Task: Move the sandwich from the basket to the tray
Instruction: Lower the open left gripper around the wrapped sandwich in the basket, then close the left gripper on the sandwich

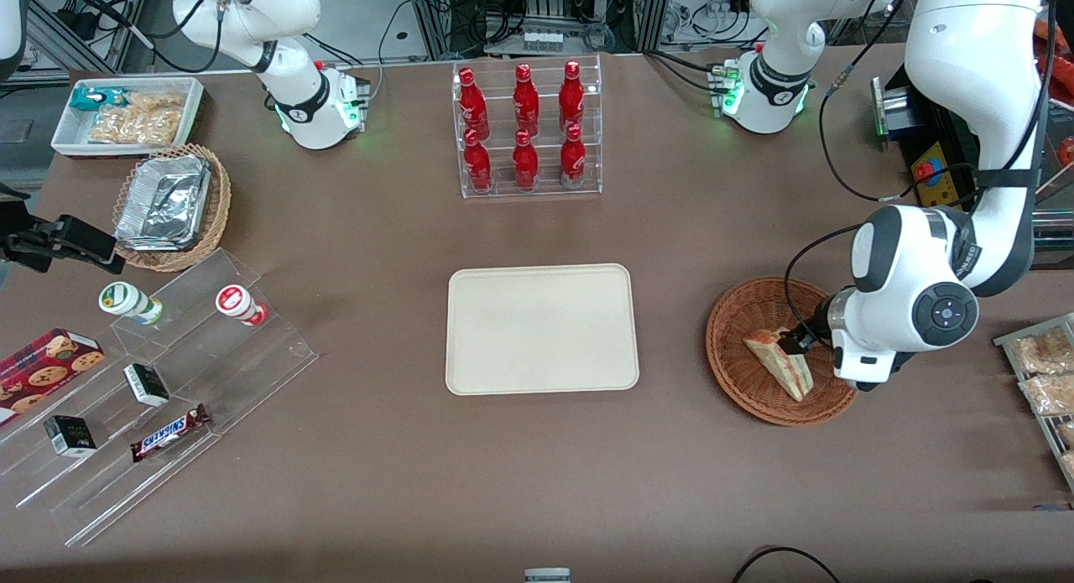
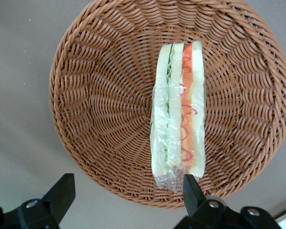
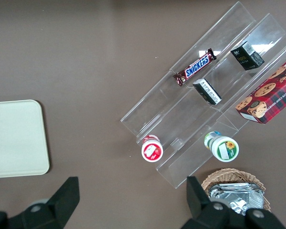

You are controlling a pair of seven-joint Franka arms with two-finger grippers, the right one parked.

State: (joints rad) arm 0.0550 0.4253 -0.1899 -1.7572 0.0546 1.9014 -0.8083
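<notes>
On the tabletop (image 1: 537,482) we find the cream tray (image 1: 541,330) lying bare near the middle; toward the working arm's end sits the reddish-brown basket (image 1: 738,314), well apart from the tray, with the wrapped sandwich (image 1: 780,361) lying inside it. We see our gripper (image 2: 128,188) hovering low over the basket, its fingers (image 2: 190,188) spread wide, grasping nothing

Front overview; wrist view straight down
</notes>
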